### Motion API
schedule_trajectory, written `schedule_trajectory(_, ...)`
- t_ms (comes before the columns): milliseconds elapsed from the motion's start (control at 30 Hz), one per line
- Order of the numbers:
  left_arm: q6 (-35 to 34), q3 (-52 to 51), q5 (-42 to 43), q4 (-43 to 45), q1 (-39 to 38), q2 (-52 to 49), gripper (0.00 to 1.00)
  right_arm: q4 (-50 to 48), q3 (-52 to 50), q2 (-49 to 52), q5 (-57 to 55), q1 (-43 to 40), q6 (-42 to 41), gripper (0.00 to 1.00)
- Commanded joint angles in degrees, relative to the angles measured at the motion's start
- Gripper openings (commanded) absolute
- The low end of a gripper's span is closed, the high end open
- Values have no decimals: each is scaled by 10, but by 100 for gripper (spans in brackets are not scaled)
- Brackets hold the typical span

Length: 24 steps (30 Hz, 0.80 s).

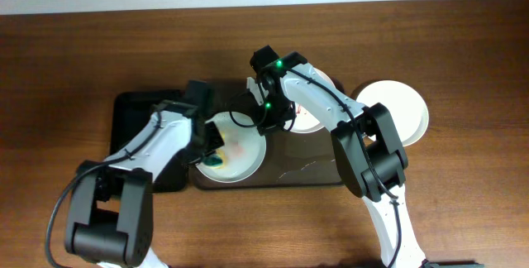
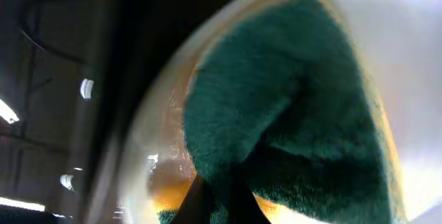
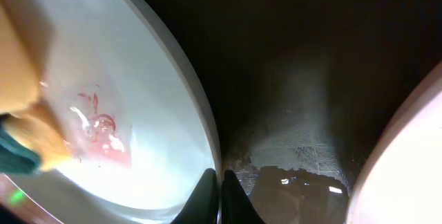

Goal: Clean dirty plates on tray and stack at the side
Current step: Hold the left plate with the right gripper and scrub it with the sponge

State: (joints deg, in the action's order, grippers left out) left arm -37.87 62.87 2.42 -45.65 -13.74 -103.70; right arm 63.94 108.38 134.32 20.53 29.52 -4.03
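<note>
Your left tool (image 1: pixel 210 147) is clenched on a sponge (image 2: pixel 290 99). The sponge is fuzzy and dark green on its face, with a soft yellow layer along its edge. It sits right under this tool and presses flat on the smeared plate (image 1: pixel 245 147). That plate is round, white, shallow and shiny. It lies on the tray (image 1: pixel 307 174), just in front of the left tool.

Your right tool (image 3: pixel 217 193) has its two dark fingers pinched close together. The thin rim of the smeared plate runs down into the small gap between them, so this tool is grasping the plate by its edge. Left of this tool, in its own camera, you see the plate's smooth white middle with a red smear (image 3: pixel 97 124) on it. The yellow side of the sponge shows at the far left there.

Right of the right tool lies the bare tray, dark brown and flat, with a wet, shiny patch (image 3: pixel 297 165). Past that patch is the curved rim of the second plate (image 3: pixel 407 162), also white and also on the tray, partly under the right arm.

The third plate (image 1: pixel 405 107) is round, white and looks clean. It rests on the brown wooden surface (image 1: pixel 83 53), off the tray, well apart from both tools. A smaller black tray (image 1: pixel 136 111) lies under the left arm.
</note>
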Motion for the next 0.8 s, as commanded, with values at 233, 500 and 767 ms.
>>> schedule_trajectory(233,135,-19,188,39,38,16,0,-2,-5,8,-21,-10,-59,10)
schedule_trajectory(500,-62,-21,186,88,-24,13,0,2,-5,8,8,9,-192,9)
schedule_trajectory(767,-120,-54,80,138,-30,-27,0,2,-5,8,9,9,-226,9)
